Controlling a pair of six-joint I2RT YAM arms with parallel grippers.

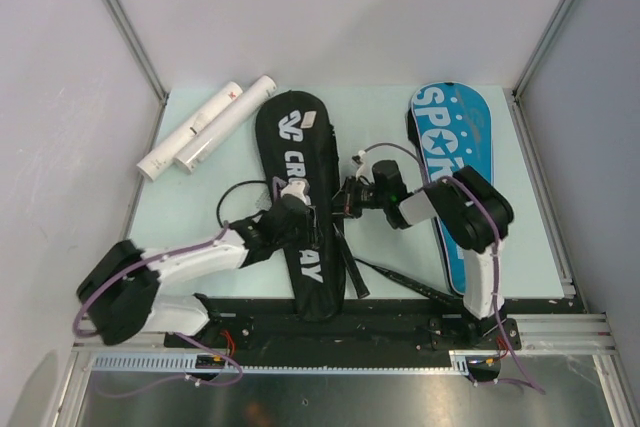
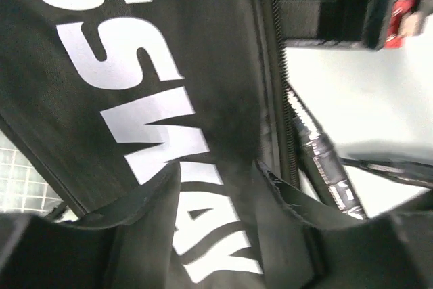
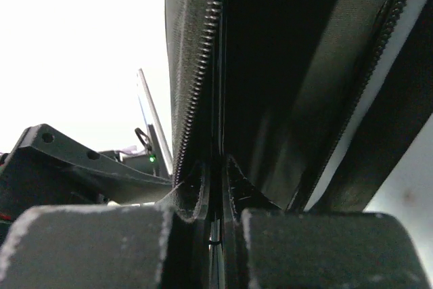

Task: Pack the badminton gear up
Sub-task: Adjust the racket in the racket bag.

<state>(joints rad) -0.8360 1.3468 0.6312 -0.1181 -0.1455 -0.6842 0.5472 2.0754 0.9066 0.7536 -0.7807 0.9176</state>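
We log the black fabric racket bag, white lettering CRO…SSWAY, lying mid-table. The right gripper is clamped on its toothed zipper edge. The left gripper has its jaws apart, astride a fold. The blue bag, reading SPOR, lies to the right.

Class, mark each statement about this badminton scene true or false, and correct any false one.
1. Two white tubes lie side by side near the table's far left corner. True.
2. In the top view, the blue bag lettered SPORT lies left of the black bag. False: it lies to its right.
3. The right gripper is shut on the black bag's zipper edge. True.
4. The white tubes are packed inside the black bag. False: they lie on the table, apart from it.
5. The left gripper is at the tubes. False: it is at the black bag, with fabric between its fingers.
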